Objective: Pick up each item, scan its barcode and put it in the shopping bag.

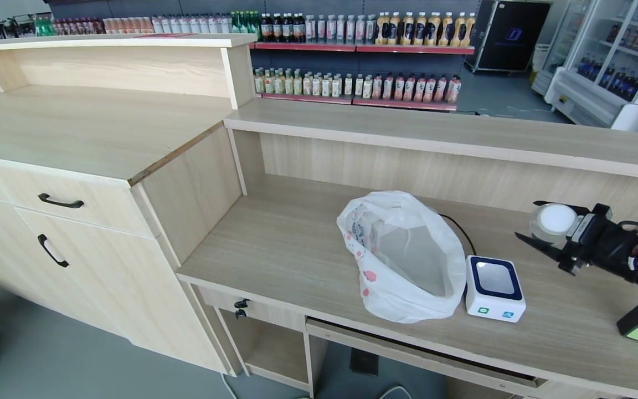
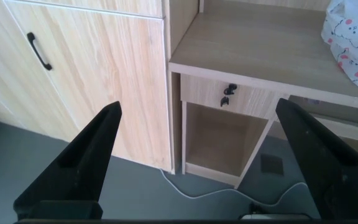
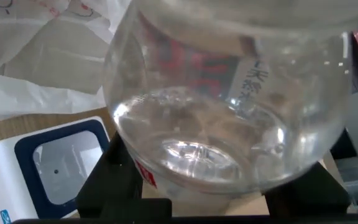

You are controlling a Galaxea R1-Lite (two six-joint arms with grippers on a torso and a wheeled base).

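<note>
I have the clear, round-bodied plastic bottle (image 1: 556, 220) clamped in the jaws of the right gripper (image 1: 536, 221). It is held above the pale wooden tabletop (image 1: 297, 244), off to the right of the white box scanner with the dark-blue-framed window (image 1: 495, 287). I judge this to be the scanning step. Next I'd bring the bottle over that window with its printed label turned to the glass. Then it goes into the white spotted plastic shopping bag (image 1: 402, 255), which stands open just beside the scanner. The left gripper (image 2: 199, 104) hangs low by the cabinet, jaws apart and empty.
</note>
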